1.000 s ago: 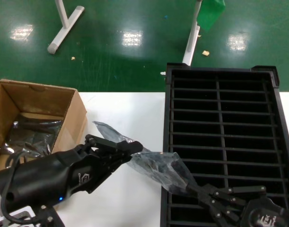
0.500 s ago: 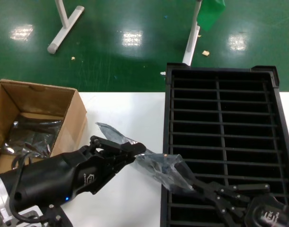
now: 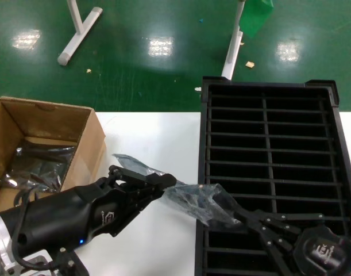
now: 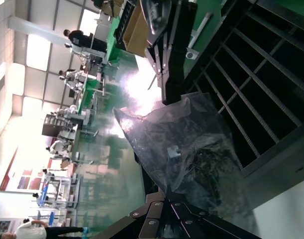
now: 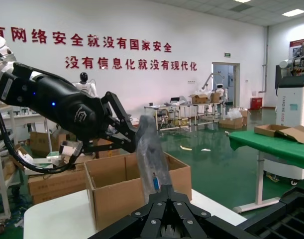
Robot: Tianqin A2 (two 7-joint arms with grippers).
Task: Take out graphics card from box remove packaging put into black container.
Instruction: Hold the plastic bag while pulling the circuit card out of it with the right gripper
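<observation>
**Bagged card held between both grippers, over the gap by the tray**

The white table (image 3: 158, 129) takes up most of the head view, with green floor behind it. On the right side of it sits the black tray (image 3: 330, 95), two columns of narrow slots, and every slot that can be seen looks bare. Some of the nearest slots are hidden behind the right arm.

At the left edge is the brown box (image 3: 89, 144), flaps up. More crinkly grey bags (image 3: 40, 161) can be seen lying inside it.

Between box and tray, the bag (image 3: 192, 198) is stretched out in the air above the table, tilted, with its far end overlapping the tray's near left corner. Something pale and small is visible through the plastic in the left wrist view, so the card (image 4: 173, 151) is taken to be still inside, but not much of it can be made out.

The left gripper (image 3: 164, 183) is clamped on the bag's left end, over the gap, nearer the tray than the box. The right gripper (image 3: 235, 215) is pinched on the opposite end, low over the tray's near left slots. In the right wrist view the bag (image 5: 151, 154) is seen standing up out of the right gripper's closed fingertips (image 5: 165, 191), with the left gripper (image 5: 133, 137) gripping it from the far side, in front of the box (image 5: 122, 186).
</observation>
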